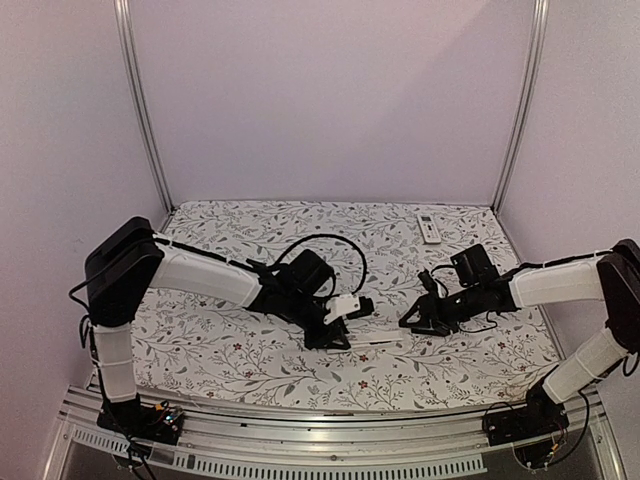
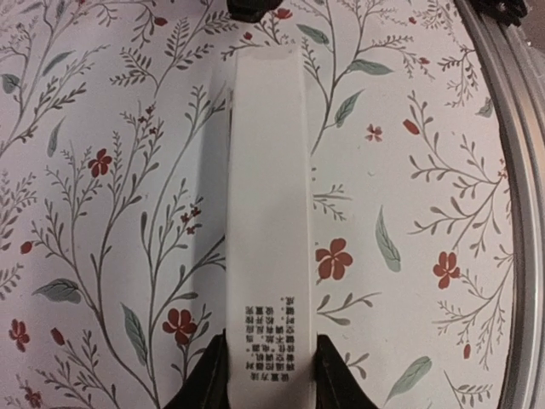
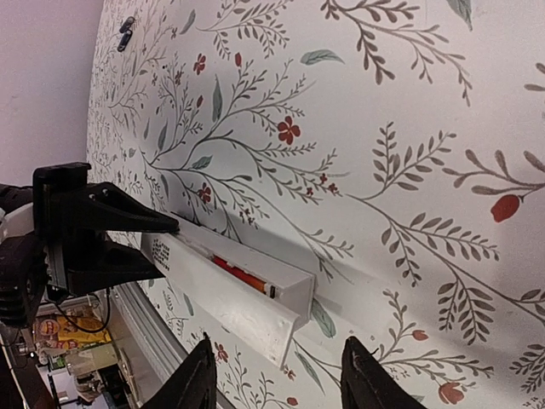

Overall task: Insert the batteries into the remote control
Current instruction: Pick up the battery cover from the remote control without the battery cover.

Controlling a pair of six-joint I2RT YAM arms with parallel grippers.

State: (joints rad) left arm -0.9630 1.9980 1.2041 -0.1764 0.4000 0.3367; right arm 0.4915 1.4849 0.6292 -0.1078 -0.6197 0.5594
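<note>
left gripper clamped on one end of the white remote, low on the table | bay open, one red-black battery already sitting inside | right gripper spread, empty, just beside the other end | my guess: more cells plus cover left to do

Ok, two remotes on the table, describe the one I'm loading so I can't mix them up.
On the flowered table, look front and middle. The remote there has one end clamped by the left gripper, with the open right gripper near the other. Unlike the second remote, which lies alone at the far right, its slot shows a red battery.
</note>
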